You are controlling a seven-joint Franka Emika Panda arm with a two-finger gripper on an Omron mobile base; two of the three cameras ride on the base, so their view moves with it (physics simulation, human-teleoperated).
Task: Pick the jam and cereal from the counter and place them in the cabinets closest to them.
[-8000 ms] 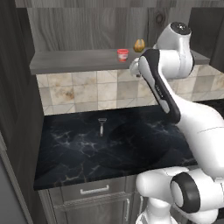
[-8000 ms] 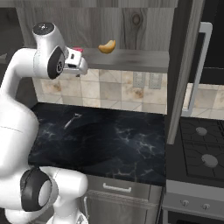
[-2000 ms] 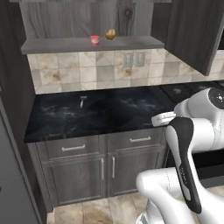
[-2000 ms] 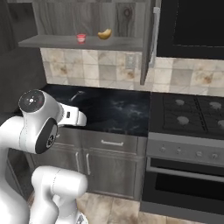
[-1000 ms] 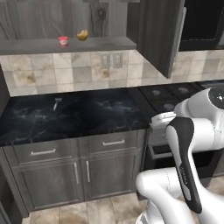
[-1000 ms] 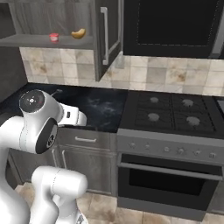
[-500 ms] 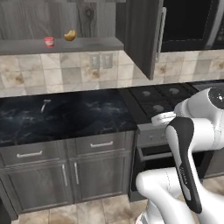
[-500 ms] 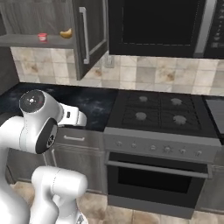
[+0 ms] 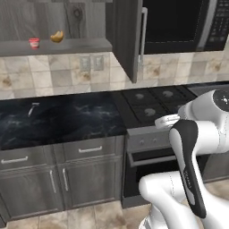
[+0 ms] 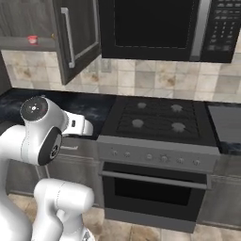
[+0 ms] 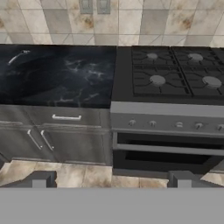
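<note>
The jam [image 9: 34, 43] stands on the grey shelf of the open upper cabinet [image 9: 67, 46], next to a golden-brown crescent-shaped thing [image 9: 57, 36]; in the right base view the jam [image 10: 32, 39] peeks out left of the dark door [image 10: 77, 35]. The cereal is out of view. The black marble counter [image 9: 71, 117] runs left of the stove, and it also lies at the upper left of the hand view [image 11: 61, 76]. My gripper [image 11: 111, 179] is open and holds nothing. It hangs well back from the counter, facing the base units and the oven.
A black stove [image 9: 152, 100] with an oven [image 11: 166, 148] below it sits right of the counter, under a microwave [image 10: 155, 23]. A small metal object [image 9: 32, 108] lies on the counter. The open cabinet door [image 9: 127, 36] juts outward. More counter [image 10: 226, 122] lies right of the stove.
The base has driven right, so the whole scene has slid left and the stove and microwave have come into view. The arm stays folded. The jam stays on the shelf.
</note>
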